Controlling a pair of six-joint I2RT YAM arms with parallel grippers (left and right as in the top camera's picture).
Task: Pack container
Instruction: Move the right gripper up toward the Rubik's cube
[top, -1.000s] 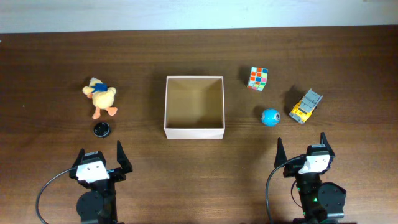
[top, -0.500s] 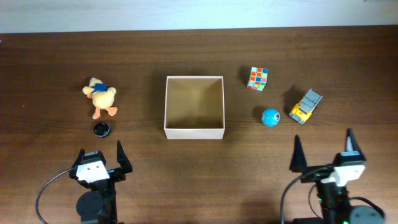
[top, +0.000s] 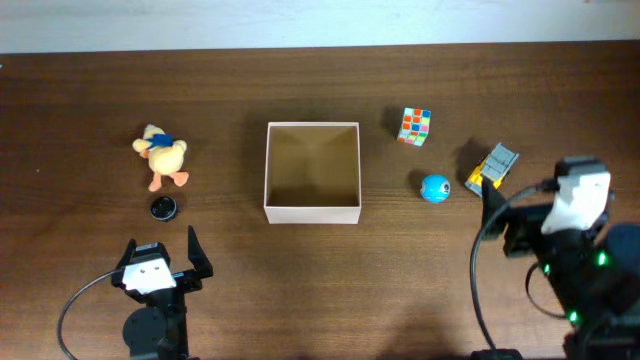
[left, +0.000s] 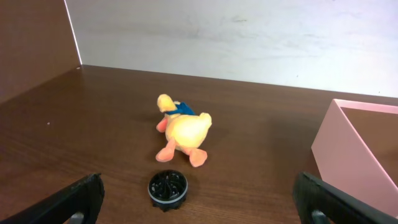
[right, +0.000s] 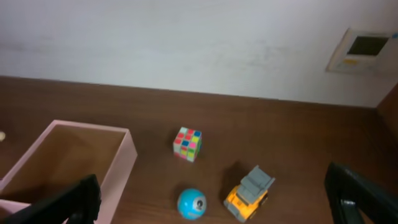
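The container (top: 312, 212), a square shallow cardboard box with white walls and a tan inside, stands empty at the table's middle. It also shows in the left wrist view (left: 348, 149) and the right wrist view (right: 121, 165). A plush duck (top: 160, 157) (left: 183, 130) and a black round disc (top: 163, 208) (left: 168, 186) lie to its left. A colour cube (top: 415, 126) (right: 188, 143), a blue ball (top: 435, 188) (right: 191, 204) and a yellow toy truck (top: 491, 169) (right: 250, 193) lie to its right. My left gripper (top: 162, 247) (left: 196, 186) is open and empty near the front edge. My right gripper (top: 520, 205) (right: 211, 180) is open and empty, raised just right of the truck.
A white wall runs along the table's far edge (top: 320, 48). A small wall panel (right: 364, 50) shows at the upper right of the right wrist view. Bare wood lies between the box and both arms.
My right arm has lifted and swung right and away from the front edge, ending beside the yellow truck. The left arm and all toys have not moved.
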